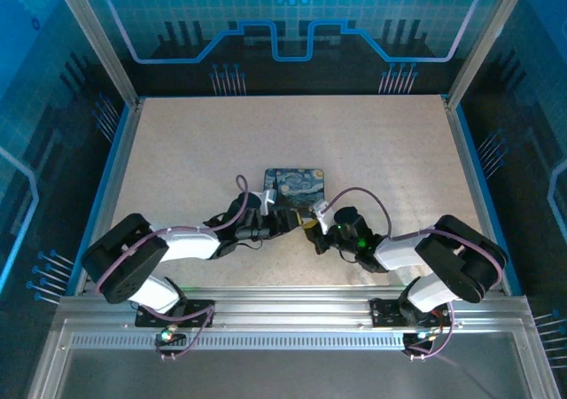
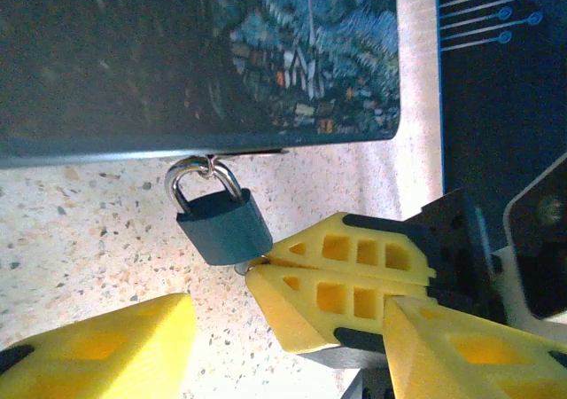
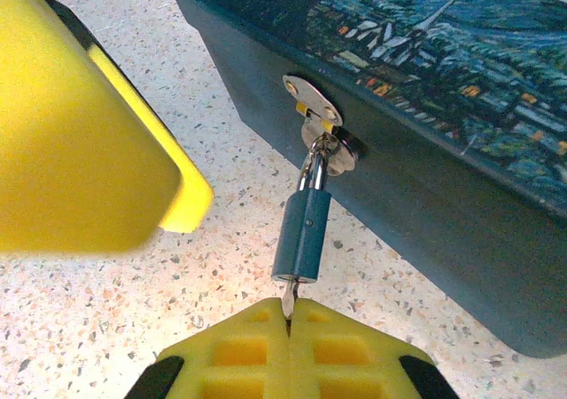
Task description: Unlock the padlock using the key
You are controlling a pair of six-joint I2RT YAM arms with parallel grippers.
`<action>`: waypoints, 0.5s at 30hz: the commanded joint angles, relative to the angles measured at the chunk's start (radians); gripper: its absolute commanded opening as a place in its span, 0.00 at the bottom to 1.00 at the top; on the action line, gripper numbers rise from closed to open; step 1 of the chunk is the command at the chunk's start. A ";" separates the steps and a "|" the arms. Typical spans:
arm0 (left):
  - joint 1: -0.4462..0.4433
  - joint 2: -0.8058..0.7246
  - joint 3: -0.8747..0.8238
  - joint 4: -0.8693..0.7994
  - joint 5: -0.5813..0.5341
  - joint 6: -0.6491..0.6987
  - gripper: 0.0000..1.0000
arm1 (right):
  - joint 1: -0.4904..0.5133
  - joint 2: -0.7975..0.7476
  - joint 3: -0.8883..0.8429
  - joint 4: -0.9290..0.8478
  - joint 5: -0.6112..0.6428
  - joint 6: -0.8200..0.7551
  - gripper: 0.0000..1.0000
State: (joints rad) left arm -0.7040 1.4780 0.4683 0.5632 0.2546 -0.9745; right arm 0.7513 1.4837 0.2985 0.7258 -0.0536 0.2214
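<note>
The small dark padlock [image 3: 301,235] hangs by its silvery shackle from the clasp [image 3: 315,106] on the front of the blue painted tin [image 3: 443,106]. My right gripper [image 3: 288,317] is shut on the thin key [image 3: 288,298], whose tip is at the keyhole in the padlock's bottom end. In the left wrist view the padlock [image 2: 223,226] hangs from the tin with the right gripper [image 2: 262,266] touching its lower corner. My left gripper [image 2: 285,328] is open, its fingers [image 2: 115,346] spread either side of the right gripper, holding nothing.
The tin [image 1: 296,186] sits mid-table, just beyond both grippers. The left gripper [image 1: 282,222] and right gripper [image 1: 310,229] crowd together at its front. A left finger [image 3: 80,124] looms close beside the padlock. A blue raised rim [image 1: 115,177] borders the speckled table.
</note>
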 commanded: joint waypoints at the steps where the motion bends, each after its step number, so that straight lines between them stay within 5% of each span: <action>1: 0.017 -0.060 -0.036 -0.011 -0.040 -0.008 0.60 | -0.012 -0.034 -0.008 -0.028 -0.017 0.048 0.00; 15: 0.005 -0.064 -0.125 0.143 -0.105 -0.158 0.59 | -0.040 -0.142 0.078 -0.312 -0.128 0.264 0.00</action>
State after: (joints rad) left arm -0.6903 1.4151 0.3679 0.6334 0.1864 -1.0790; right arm 0.7311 1.3548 0.3420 0.4789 -0.1215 0.4080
